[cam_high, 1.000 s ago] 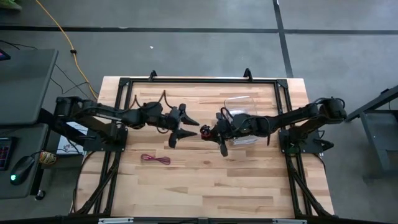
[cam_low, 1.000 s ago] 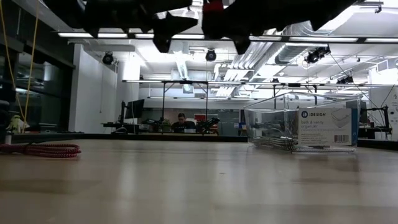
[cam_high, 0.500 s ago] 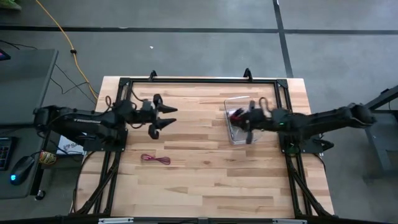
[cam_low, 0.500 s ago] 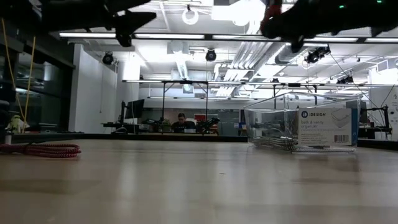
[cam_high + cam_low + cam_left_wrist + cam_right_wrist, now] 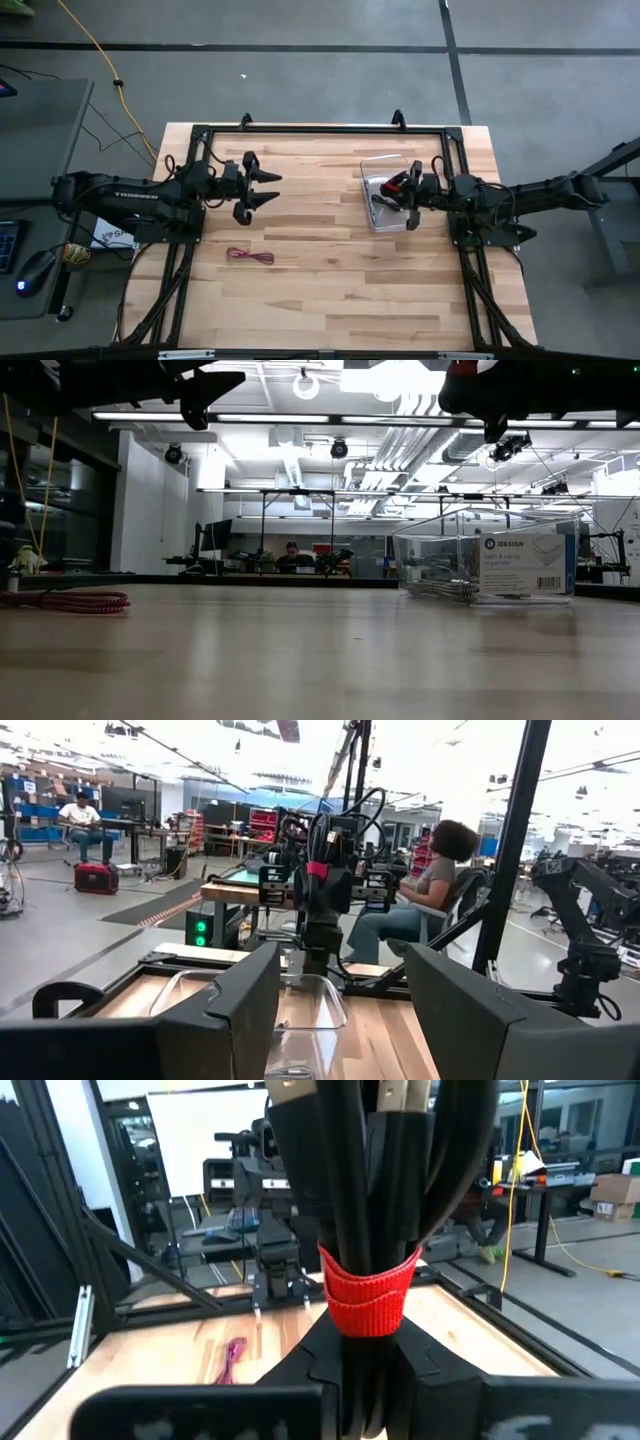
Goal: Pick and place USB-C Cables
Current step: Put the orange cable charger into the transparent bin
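Two arms work over the wooden surface (image 5: 330, 280). The right tool (image 5: 408, 190) is clamped on one black-and-red cable bundle (image 5: 365, 1230) above the single clear plastic box (image 5: 372, 208) near the far right edge. The left tool (image 5: 263, 188) hangs with fingers apart, holding nothing. One magenta-red cable bundle (image 5: 250, 256) lies alone on broad open wood left of centre.

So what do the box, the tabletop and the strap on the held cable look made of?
Box: clear hard plastic, glossy; the room shows through its walls.
Tabletop: wood, pale jointed strips with visible grain, smooth with a slight sheen.
Strap on the black cable in the right gripper: red, matte, probably fabric hook-and-loop; it wraps and creases softly.
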Robot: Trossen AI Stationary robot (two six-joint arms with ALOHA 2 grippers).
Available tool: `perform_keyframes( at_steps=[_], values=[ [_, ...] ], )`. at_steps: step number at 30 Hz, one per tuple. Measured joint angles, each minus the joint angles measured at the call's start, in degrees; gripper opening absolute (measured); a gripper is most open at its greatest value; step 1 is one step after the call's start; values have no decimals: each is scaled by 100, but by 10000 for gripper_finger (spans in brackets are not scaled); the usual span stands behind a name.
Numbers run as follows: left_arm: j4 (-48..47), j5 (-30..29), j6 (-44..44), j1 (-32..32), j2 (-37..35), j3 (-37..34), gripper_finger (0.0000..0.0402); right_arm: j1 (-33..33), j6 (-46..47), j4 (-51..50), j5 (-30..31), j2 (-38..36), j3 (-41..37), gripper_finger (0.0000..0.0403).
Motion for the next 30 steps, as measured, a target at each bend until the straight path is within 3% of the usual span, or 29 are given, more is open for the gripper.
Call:
perform_keyframes(
  at_steps=[11, 14, 17, 20, 22, 25, 30],
  values=[
    [-2, 0, 0, 0, 2, 0, 197, 0, -60, 328, 20, 28, 2, 16],
    [-1, 0, 0, 0, 2, 0, 197, 4, 304, 287, 369, 78, 212, 16],
    [-1, 0, 0, 0, 2, 0, 196, 0, 603, -790, 1039, 234, 716, 16],
    [1, 0, 0, 0, 2, 0, 196, -95, 1199, -2471, 1877, 494, 1485, 16],
    [1, 0, 0, 0, 2, 0, 197, -229, 1619, -3603, 2090, 726, 2058, 16],
    [1, 0, 0, 0, 2, 0, 197, -415, 2184, -5101, 2012, 1191, 2855, 16],
    [1, 0, -2, 0, 2, 0, 196, -615, 2629, -6848, 1315, 2011, 3804, 16]
  ],
)
